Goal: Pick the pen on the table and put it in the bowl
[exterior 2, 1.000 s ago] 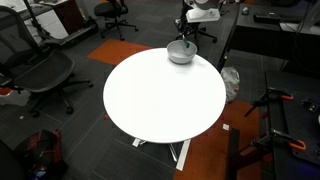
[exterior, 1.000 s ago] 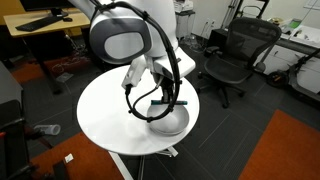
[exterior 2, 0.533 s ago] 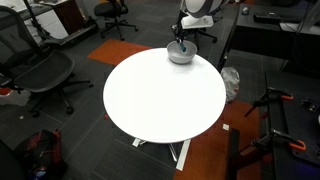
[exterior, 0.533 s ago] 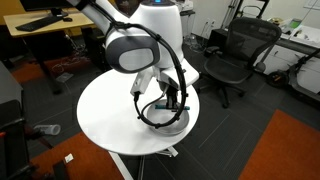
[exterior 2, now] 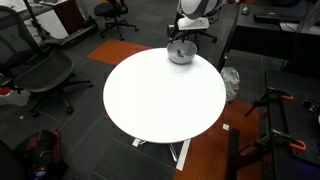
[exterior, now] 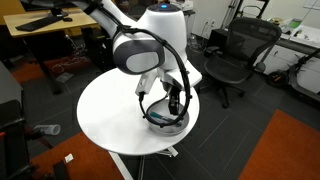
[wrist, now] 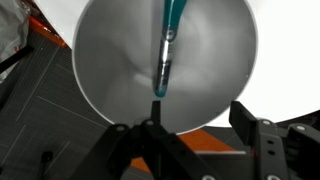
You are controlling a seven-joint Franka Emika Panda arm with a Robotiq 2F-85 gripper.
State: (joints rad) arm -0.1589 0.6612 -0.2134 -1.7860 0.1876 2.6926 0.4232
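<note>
The wrist view looks straight down into the white bowl [wrist: 120,60]. The pen [wrist: 165,50], teal with a dark end, lies against the bowl's inner wall. My gripper [wrist: 200,108] hangs just above, open, its fingers [wrist: 245,115] spread with nothing between them. The pen's dark end sits close to one fingertip; I cannot tell whether they touch. In both exterior views the gripper [exterior: 166,104] [exterior 2: 180,38] hovers right over the bowl [exterior: 176,124] [exterior 2: 181,55] at the edge of the round white table [exterior: 105,110] [exterior 2: 160,95]. The pen shows in one of them.
Black office chairs [exterior: 232,55] [exterior 2: 40,70] stand around the table. A wooden desk [exterior: 45,25] is behind. Orange carpet [exterior: 280,150] and a tripod [exterior 2: 275,110] lie past the table's edge. The bowl sits close to the table rim.
The arm has come down over the bowl. The jaws were shut on the pen and now stand apart, and the pen rests inside the bowl.
</note>
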